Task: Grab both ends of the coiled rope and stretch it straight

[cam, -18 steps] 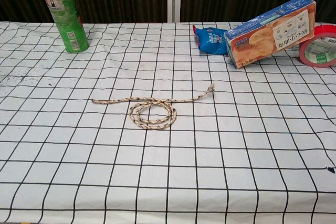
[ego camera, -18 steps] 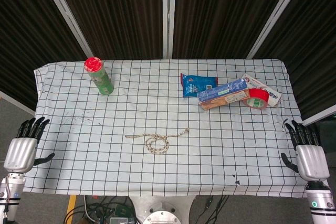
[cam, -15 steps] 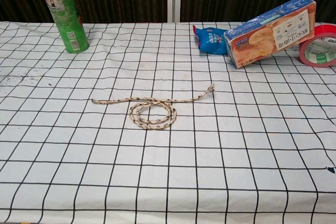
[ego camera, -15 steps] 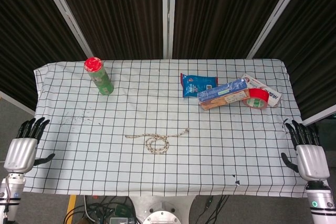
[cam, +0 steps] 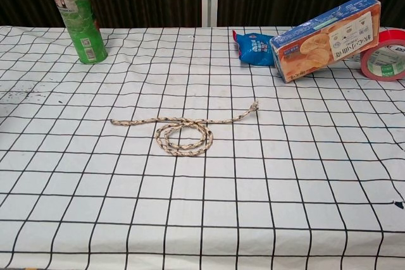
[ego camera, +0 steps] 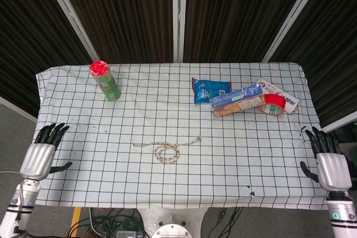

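Thin braided beige rope (ego camera: 166, 148) lying near the middle of the table under a white black-gridded cloth (ego camera: 262, 137), well apart from both hands. Its middle is wound into a small flat coil (cam: 184, 137); one free end (cam: 114, 121) runs out toward the robot's left, the other, slightly frayed end (cam: 254, 105) toward its right and a little farther back. The left hand (ego camera: 40, 154) hangs off the table's left edge and the right hand (ego camera: 329, 164) off its right edge, each with fingers spread and holding nothing; neither appears in the chest view. The rope looks light, limp and soft, so it should offer no stiffness and would likely drag or uncoil under a light pull. The sensible holds are the two free tips, pinched low against the cloth. A green can with a red lid (ego camera: 105, 81) and a cluster of packets (ego camera: 236, 99) stand at the far side
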### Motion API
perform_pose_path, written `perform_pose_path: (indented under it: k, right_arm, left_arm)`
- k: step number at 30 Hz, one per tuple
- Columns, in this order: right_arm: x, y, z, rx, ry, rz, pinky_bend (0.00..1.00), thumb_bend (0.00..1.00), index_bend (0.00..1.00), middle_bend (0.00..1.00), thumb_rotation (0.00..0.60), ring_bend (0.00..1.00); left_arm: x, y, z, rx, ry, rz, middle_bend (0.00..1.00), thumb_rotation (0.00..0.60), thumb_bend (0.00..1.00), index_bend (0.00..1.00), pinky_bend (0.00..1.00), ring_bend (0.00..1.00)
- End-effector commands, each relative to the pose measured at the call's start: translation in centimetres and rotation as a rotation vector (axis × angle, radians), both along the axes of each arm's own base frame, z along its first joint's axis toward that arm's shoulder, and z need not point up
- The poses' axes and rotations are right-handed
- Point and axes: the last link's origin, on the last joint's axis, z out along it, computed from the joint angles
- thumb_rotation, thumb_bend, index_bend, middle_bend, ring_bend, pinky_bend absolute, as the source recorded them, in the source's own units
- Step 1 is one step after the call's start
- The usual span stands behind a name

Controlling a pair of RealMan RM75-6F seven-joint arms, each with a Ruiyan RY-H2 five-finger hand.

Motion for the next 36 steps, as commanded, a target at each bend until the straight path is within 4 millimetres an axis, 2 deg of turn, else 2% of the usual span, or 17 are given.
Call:
perform_pose_path:
  k: [1, 11, 16, 23, 28, 36]
  right_arm:
    - [0.1, 0.0, 0.0, 0.002, -0.001, 0.003, 0.0, 0.24, 0.0, 0.0, 0.6, 0.0]
    - [0.1, -0.4, 0.7, -0.02, 0.007, 0.016, 0.0, 0.24, 0.0, 0.0, 0.6, 0.0]
    - [0.0, -0.5, 1.1, -0.034, 0.009, 0.014, 0.0, 0.23, 0.0, 0.0, 0.6, 0.0]
    - [-0.1, -1.0, 1.2, -0.034, 0.008, 0.015, 0.0, 0.24, 0.0, 0.0, 0.6, 0.0]
    - [-0.3, -1.2, 1.2, -0.035, 0.005, 0.011, 0.0, 0.24, 0.0, 0.0, 0.6, 0.0]
    - [-0.7, -1.4, 1.7, -0.05, 0.0, -0.003, 0.0, 0.24, 0.0, 0.0, 0.6, 0.0]
  left_arm:
    - [1.5, 0.7, -1.5, -0.052, -0.012, -0.042, 0.08, 0.6, 0.03, 0.11, 0.08, 0.0]
    - [6.5, 4.1, -7.9, -0.256, 0.041, -0.118, 0.09, 0.6, 0.06, 0.18, 0.07, 0.0]
    - [9.0, 5.3, -10.3, -0.314, 0.042, -0.164, 0.1, 0.6, 0.06, 0.21, 0.08, 0.0]
    - [11.4, 6.5, -12.4, -0.322, 0.069, -0.214, 0.12, 0.6, 0.09, 0.24, 0.08, 0.0]
    - [12.3, 7.6, -13.4, -0.315, 0.131, -0.18, 0.12, 0.6, 0.18, 0.29, 0.05, 0.0]
    - [13.6, 8.6, -15.4, -0.339, 0.135, -0.13, 0.12, 0.6, 0.21, 0.29, 0.05, 0.0]
